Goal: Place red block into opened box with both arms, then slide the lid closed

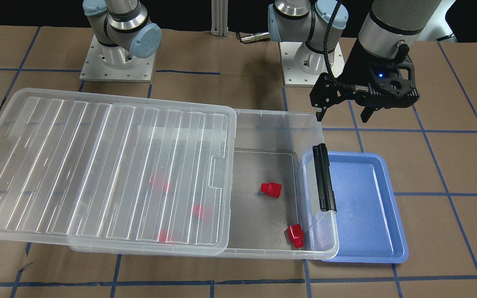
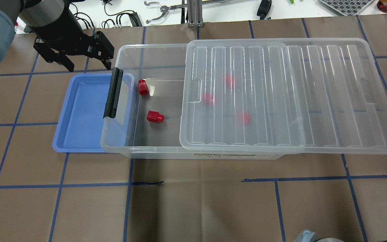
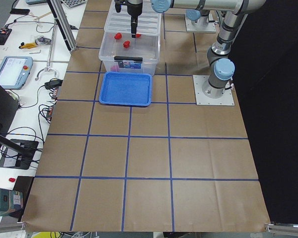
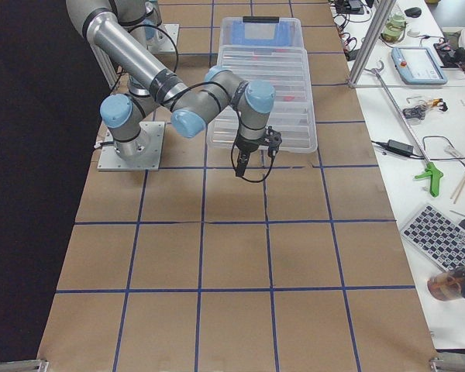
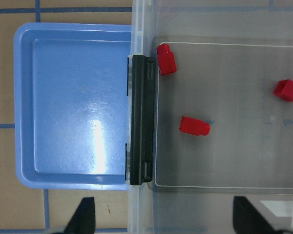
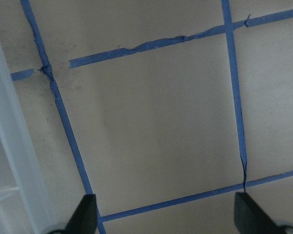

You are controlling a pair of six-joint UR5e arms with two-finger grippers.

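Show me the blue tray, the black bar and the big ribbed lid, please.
blue tray (image 2: 82,111), overhead view, bare floor of the tray.
black bar (image 2: 113,93), overhead view, middle of its length.
ribbed lid (image 2: 291,97), overhead view, centre of its ribbed top.

The lid (image 2: 291,97) covers most of the box (image 2: 146,150); only the black bar (image 2: 113,93) end lies open.

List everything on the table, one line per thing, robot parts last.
red blocks: five, red; two in the box's uncovered part, three blurred under the lid.
box: one, clear plastic, table centre.
lid: one, translucent and ribbed, slid partly open over the box.
tray: one, blue, at the box's open end.
left gripper: one, black, open, raised near the box's open end.
right gripper: one, black, open, over the table beside the lid's outer end.
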